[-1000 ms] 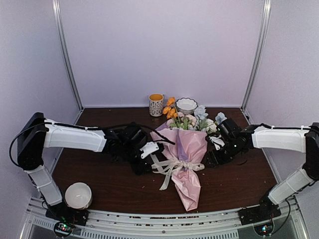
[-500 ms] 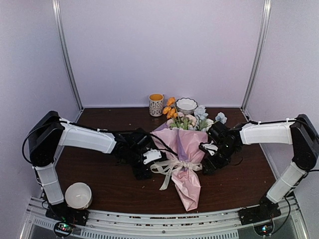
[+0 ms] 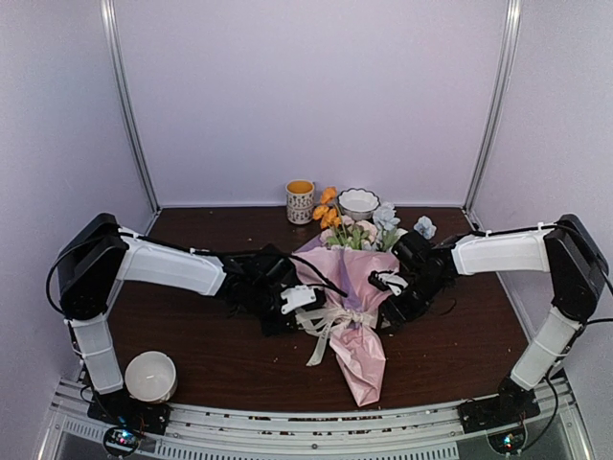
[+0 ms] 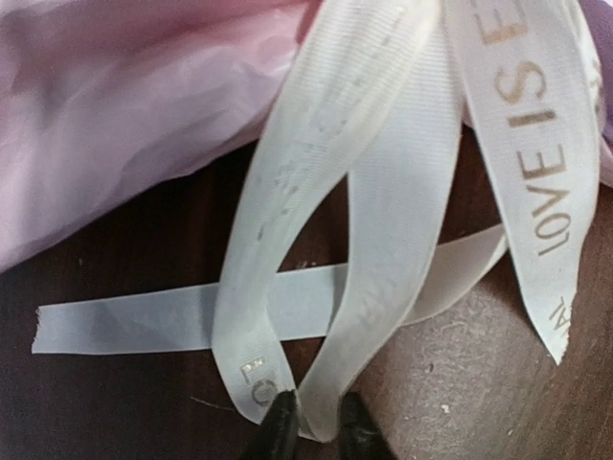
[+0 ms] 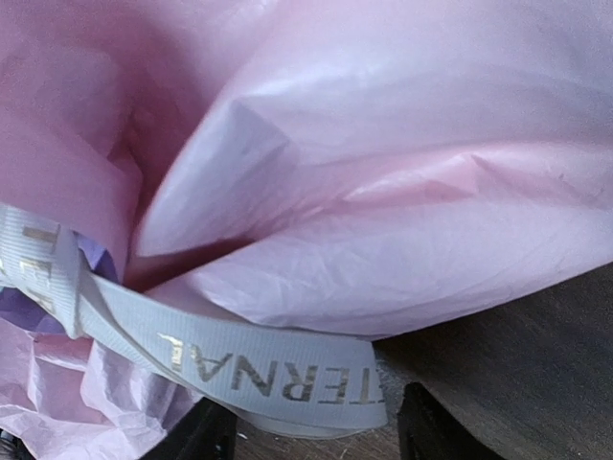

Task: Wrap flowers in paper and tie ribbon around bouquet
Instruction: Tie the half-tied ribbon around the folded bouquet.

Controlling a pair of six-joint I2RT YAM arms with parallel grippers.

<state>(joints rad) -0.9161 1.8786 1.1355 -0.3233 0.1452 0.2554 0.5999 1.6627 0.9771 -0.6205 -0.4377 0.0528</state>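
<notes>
The bouquet [image 3: 356, 287] lies mid-table, a cone of pink paper [image 4: 115, 125] with its narrow end toward me. The flowers [image 3: 359, 230], orange, white and pale blue, stick out at the far end. A cream ribbon [image 3: 330, 326] with gold lettering is tied round the cone's waist, loops and tails spread to the left. My left gripper [image 4: 316, 433] is closing on the folded end of one ribbon [image 4: 383, 220] loop, low over the table. My right gripper [image 5: 316, 431] is open against the cone's right side. A lettered ribbon [image 5: 268, 369] loop lies between its fingers, under the paper [image 5: 402, 192].
A cup with an orange inside [image 3: 300, 201] and a patterned bowl [image 3: 358, 202] stand at the back of the table behind the flowers. A white bowl [image 3: 150, 376] sits near the left arm's base. Pale walls close in the back and both sides.
Both grippers have moved inward to the bouquet's waist. The left jaws are closing onto a ribbon loop; the right jaws have narrowed a little but stay apart.
</notes>
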